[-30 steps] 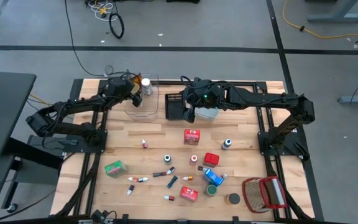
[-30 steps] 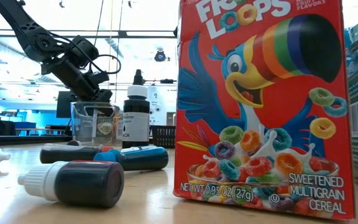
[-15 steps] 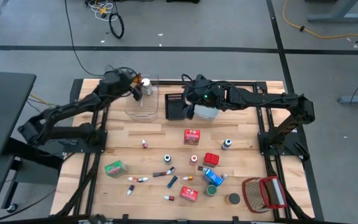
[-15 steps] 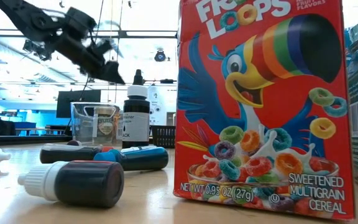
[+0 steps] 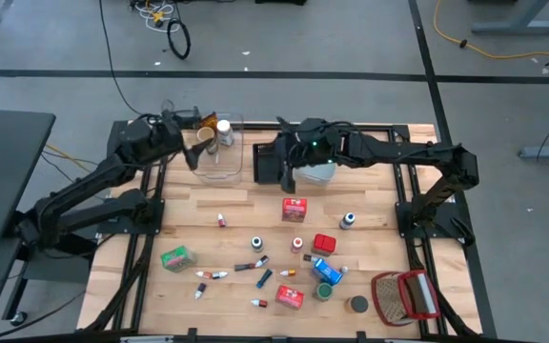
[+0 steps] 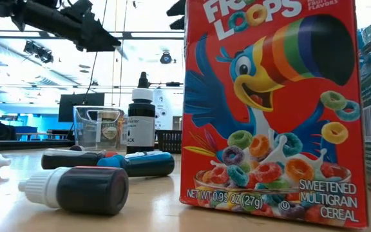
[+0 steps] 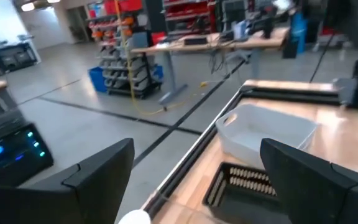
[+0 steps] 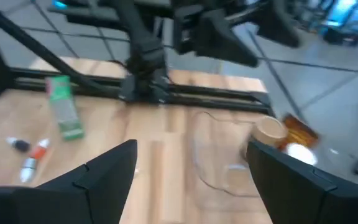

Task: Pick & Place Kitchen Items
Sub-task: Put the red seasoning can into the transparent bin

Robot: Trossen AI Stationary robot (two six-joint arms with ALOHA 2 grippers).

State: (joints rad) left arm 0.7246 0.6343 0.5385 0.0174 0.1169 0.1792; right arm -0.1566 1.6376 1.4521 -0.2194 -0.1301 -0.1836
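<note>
My left gripper [image 5: 196, 148] is open and empty, raised above the clear bin [image 5: 219, 157] at the table's far left; the left wrist view [image 7: 196, 146] shows its fingers wide apart. The bin holds a tan-lidded jar [image 5: 205, 136] and a white-lidded jar [image 5: 223, 126]. My right gripper [image 5: 282, 167] is open and empty above the black bin [image 5: 267, 164]; the right wrist view [image 8: 191, 148] looks toward the clear bin. Groceries lie on the near half: a red box [image 5: 295, 209], a green box [image 5: 174, 257], a blue box [image 5: 327, 272], a red can [image 5: 324, 244] and small tubes [image 5: 213, 275].
A grey-blue bin [image 5: 318, 172] stands beside the black bin. A red-and-white wire basket [image 5: 403, 297] sits at the near right corner. In the low view a Froot Loops box [image 6: 269, 109], a black bottle [image 6: 142, 122] and dark tubes [image 6: 82, 187] stand close to the camera.
My left gripper has risen from the clear bin to well above it and drawn back a little toward the table's left edge. My right gripper has shifted slightly toward the table's left, above the black bin.
</note>
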